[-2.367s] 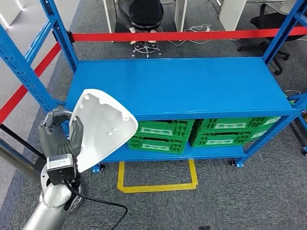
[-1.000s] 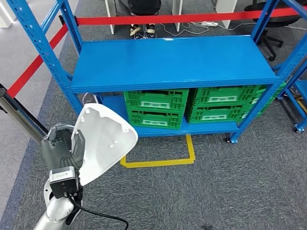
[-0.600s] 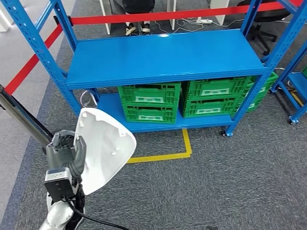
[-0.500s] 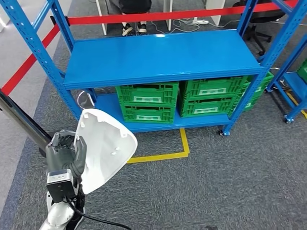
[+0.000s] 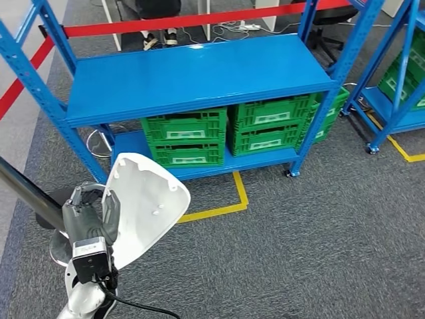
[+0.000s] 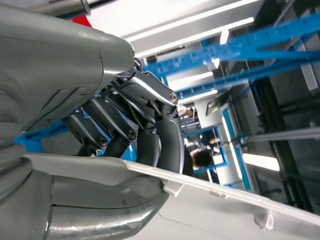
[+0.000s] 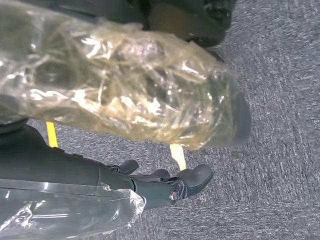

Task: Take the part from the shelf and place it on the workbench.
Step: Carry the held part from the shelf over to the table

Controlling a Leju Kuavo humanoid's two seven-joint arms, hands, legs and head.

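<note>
The white moulded plastic shell part [image 5: 145,203] is up in the air at the robot's lower left, off the shelf and over the grey carpet floor [image 5: 311,252]. It's broad and curved, rounded at one end, with small mounting tabs along its rim and a few raised studs inside. The left hand [image 5: 90,216] holds it by the near edge: dark fingers [image 6: 124,120] curl over one face, the thick grey thumb presses the other, so the rim is clamped between them, as the left wrist view shows close up.

Beyond the part stands the blue steel shelf rack [image 5: 195,73], its upper deck bare, green slatted plastic crates [image 5: 182,136] side by side on the lower deck. Yellow floor tape [image 5: 220,209] marks a box in front of it. A red barrier strip [image 5: 165,23] runs behind, with a person's feet and a chair base past it. A second blue rack [image 5: 396,80] stands off right.

The right hand [image 7: 170,187] hangs over the carpet, fingers loosely extended, holding nothing.
</note>
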